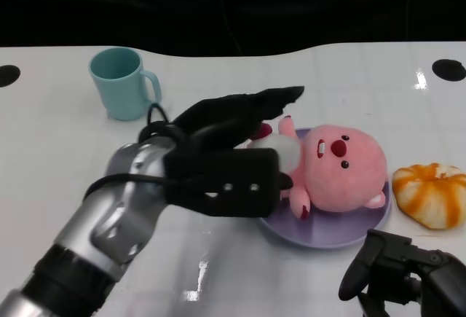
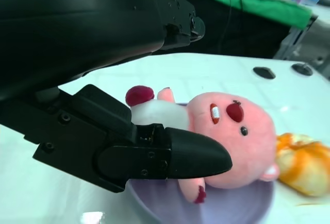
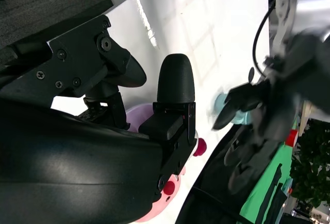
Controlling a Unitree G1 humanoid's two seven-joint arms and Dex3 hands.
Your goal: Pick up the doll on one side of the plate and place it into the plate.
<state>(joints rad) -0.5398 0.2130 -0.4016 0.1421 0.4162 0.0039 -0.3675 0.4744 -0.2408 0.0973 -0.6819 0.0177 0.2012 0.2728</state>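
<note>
Doll (image 1: 342, 167) is in the plate (image 1: 320, 235), right of frame centre in the head view. It lies on its back across the plate, pink head toward the right, white body and dark red feet toward the left.

My left hand (image 1: 233, 124) is over the doll's body end, centre of frame. Fingers (image 1: 273, 100) stretched out and apart, pointing up-right past the doll's foot. Left wrist view: one fingertip (image 2: 198, 154) in front of the doll's (image 2: 234, 141) white belly, the rest of the hand above it. I can't tell from either view whether any finger actually touches the doll; nothing is closed around it, so I read the hand as released.

My right hand (image 1: 404, 269) is at the lower right of the head view, well above the worktop (image 1: 58, 135), just below the plate rim, apart from the plate. Fingers curled loosely downward, nothing in them. Right wrist view shows one finger (image 3: 175, 80) straight out and a bit of the plate (image 3: 139, 116) and doll (image 3: 170, 188) behind my own shell. Can't tell whether that hand is clenched or slack.

Other stuff: teal mug (image 1: 124, 82) upper left, handle to the right, well apart from the plate. Orange-and-white striped soft thing (image 1: 431, 193) at the right edge, just beside the plate.
</note>
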